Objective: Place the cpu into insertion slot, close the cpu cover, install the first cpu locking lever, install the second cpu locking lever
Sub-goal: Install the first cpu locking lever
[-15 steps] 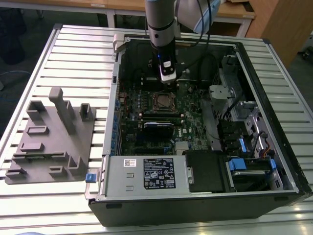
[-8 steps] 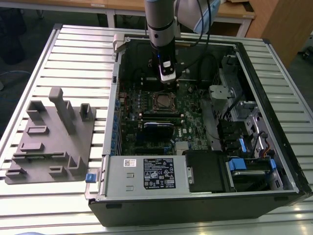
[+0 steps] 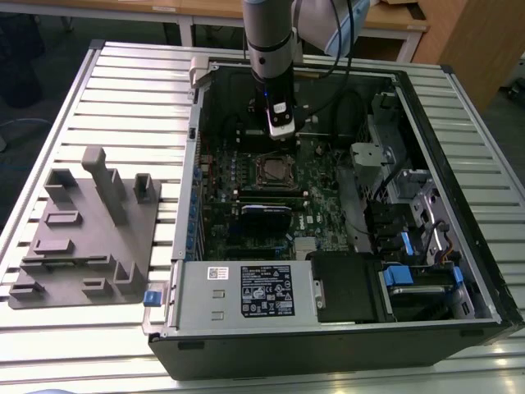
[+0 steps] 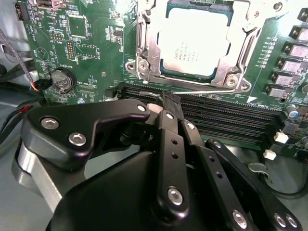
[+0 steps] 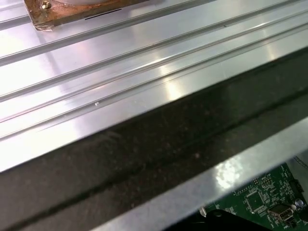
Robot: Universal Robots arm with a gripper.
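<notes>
The tool, its black fingers drawn close together, meets the end of a thin wire locking lever; whether it grips the lever is unclear. Just beyond, the cpu lies under the closed cpu cover on the green circuit board.

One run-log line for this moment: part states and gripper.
cpu: seated | cpu cover: closed over cpu | locking lever: lying along cover edge | gripper: shut, tip at lever end
</notes>
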